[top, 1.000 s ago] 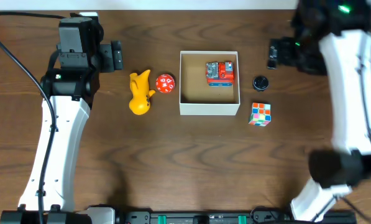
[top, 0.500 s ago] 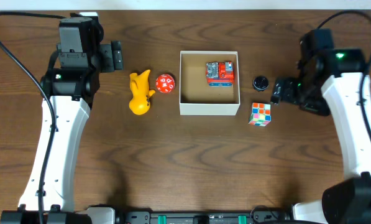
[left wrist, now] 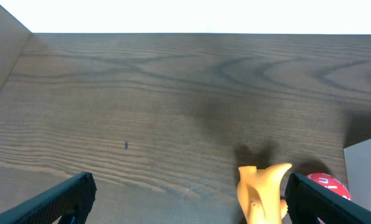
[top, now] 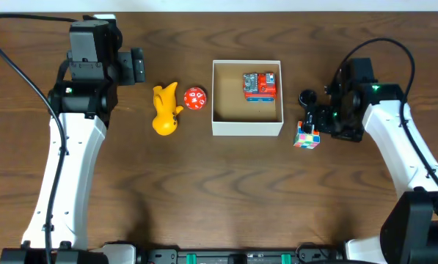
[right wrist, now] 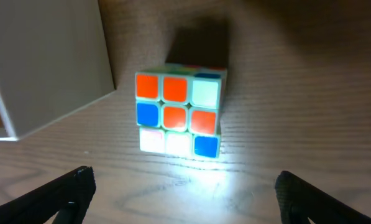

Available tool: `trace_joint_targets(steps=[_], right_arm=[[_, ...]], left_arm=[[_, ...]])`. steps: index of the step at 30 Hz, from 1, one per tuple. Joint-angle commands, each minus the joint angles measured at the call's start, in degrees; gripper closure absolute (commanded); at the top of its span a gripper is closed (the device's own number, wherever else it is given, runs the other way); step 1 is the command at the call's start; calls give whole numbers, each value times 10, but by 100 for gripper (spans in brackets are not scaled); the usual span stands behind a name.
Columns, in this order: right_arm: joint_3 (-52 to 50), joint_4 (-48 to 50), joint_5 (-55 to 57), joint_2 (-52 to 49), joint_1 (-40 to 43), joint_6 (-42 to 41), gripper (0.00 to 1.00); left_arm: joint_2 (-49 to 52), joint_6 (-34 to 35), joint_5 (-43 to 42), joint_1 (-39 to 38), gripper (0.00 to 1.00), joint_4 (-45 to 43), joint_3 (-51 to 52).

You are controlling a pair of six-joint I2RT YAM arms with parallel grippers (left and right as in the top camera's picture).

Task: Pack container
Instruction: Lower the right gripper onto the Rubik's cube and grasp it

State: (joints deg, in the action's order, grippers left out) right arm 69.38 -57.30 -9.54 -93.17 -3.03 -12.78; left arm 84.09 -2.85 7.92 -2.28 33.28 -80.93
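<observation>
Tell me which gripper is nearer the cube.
Right. The right gripper hangs open close over the cube; the left gripper is far off past the box, near the yellow toy.

Container (top: 246, 129) floor free at left; red-blue toy (top: 260, 86) fills its far right corner. Puzzle cube (top: 307, 135) near the front right corner, black cap (top: 308, 97) beyond it. Red die (top: 194, 99) and yellow figure (top: 165, 108) obstruct the left approach.

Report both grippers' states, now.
Left gripper: open, holding nothing.
Right gripper: open, holding nothing, poised at the Rubik's cube.
</observation>
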Motion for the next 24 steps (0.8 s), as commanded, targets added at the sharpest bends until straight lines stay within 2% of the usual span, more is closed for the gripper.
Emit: trace_joint_targets(steps=[1, 10, 18, 24], right_arm=[[-30, 24, -15, 4, -4, 13, 5], [-74, 106, -15, 2, -4, 13, 6], [-92, 165, -15, 2, -16, 39, 12], [-102, 179, -14, -9, -26, 38, 12]], left_arm=[[-3, -3, 7, 3, 2, 1, -11], [-3, -3, 7, 3, 2, 1, -11], [-3, -3, 7, 3, 2, 1, -11], [-3, -3, 7, 3, 2, 1, -11]])
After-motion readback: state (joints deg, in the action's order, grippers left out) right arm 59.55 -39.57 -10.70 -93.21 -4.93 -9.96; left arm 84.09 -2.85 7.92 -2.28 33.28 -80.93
